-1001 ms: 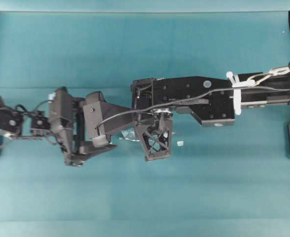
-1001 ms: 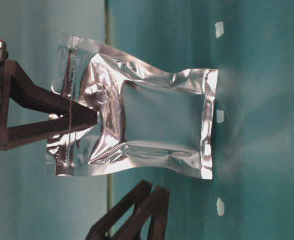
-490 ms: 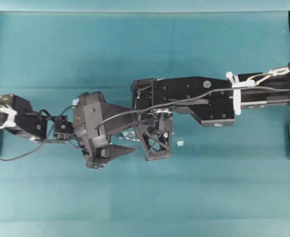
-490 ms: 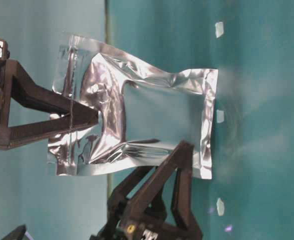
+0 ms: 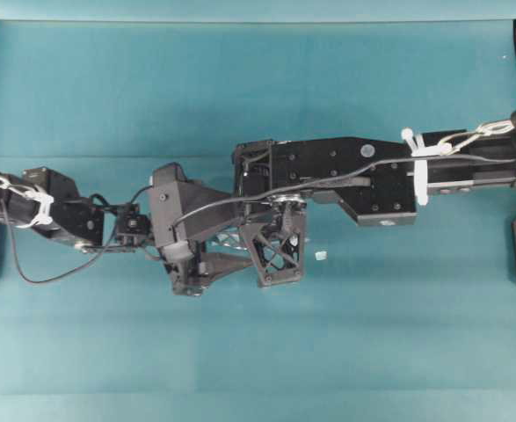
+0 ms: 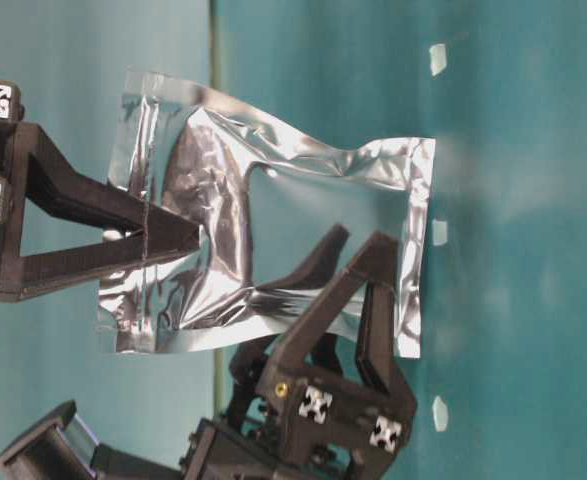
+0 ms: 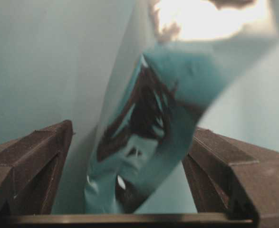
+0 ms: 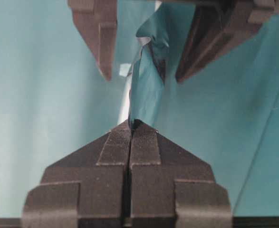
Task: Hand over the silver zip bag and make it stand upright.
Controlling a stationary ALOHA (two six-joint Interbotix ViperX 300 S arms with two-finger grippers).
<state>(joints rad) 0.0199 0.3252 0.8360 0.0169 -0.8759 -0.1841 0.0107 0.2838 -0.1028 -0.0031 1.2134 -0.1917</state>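
Pinching the one silver zip bag [image 6: 273,240] at its zip end, my right claw [image 8: 130,126] holds it over the desk [image 5: 240,79]; my left claw [image 7: 129,156], fingers apart, straddles its lower half.

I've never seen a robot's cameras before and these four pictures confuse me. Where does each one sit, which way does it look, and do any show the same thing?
Overhead: high above, facing down on the teal table; both black arms meet mid-table.
Table-level: low, picture turned sideways; shiny crinkly silver foil pouch, right gripper pinching it, left gripper open around it.
Left wrist: on that arm, looking out between its open jaws at the pouch.
Right wrist: looking along its shut jaws at the clamped pouch edge, left fingers beyond.
All but the overhead show the pouch clearly.
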